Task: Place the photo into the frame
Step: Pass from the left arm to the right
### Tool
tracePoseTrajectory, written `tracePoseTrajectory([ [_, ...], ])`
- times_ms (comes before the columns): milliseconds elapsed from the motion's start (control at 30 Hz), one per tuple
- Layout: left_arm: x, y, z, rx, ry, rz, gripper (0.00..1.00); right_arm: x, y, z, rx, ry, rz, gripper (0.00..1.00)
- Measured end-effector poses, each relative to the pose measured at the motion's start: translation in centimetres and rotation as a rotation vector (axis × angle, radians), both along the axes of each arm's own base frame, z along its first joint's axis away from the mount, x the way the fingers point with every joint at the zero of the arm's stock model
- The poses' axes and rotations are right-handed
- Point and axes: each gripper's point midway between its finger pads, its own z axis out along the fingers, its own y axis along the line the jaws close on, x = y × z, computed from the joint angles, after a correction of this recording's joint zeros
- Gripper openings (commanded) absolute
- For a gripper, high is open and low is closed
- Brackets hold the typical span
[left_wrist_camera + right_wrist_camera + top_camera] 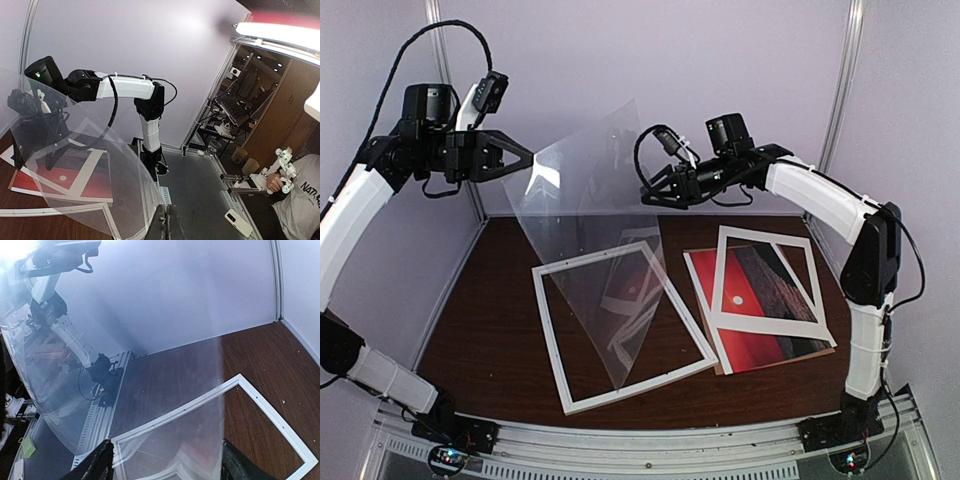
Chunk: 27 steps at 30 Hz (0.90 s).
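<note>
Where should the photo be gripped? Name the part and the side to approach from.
Take the photo by its near edge, coming in low from the near side. The white mat lies over most of it, leaving a bare red strip there. It lies flat on the brown backing board, so the jaws likely must first slide it past the board's edge.

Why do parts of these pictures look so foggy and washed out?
Top view: the raised clear sheet catches a pale sheen. Left wrist view: a ceiling lamp burns out white, top right. Right wrist view: glare floods the top left corner, and the sheet hazes part of the frame.
</note>
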Motion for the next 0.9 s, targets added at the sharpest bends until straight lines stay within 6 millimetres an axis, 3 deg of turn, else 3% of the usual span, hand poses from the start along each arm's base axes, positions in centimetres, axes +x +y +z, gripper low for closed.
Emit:
tracePoseTrajectory([
  [400, 3.8, 2.0, -1.6, 0.030, 0.027, 0.160, 0.00, -0.6, -2.0, -1.2, -0.027, 0.050, -0.010, 0.50],
  [667, 6.0, 1.9, -3.1, 0.068, 0.042, 0.222, 0.00, -1.8, -2.9, -0.1, -0.018, 0.041, -0.011, 0.44],
  [900, 7.5, 1.8, -4.6, 0.119, 0.055, 0.281, 0.00, -2.1, -3.3, -0.9, -0.030, 0.064, -0.015, 0.43],
])
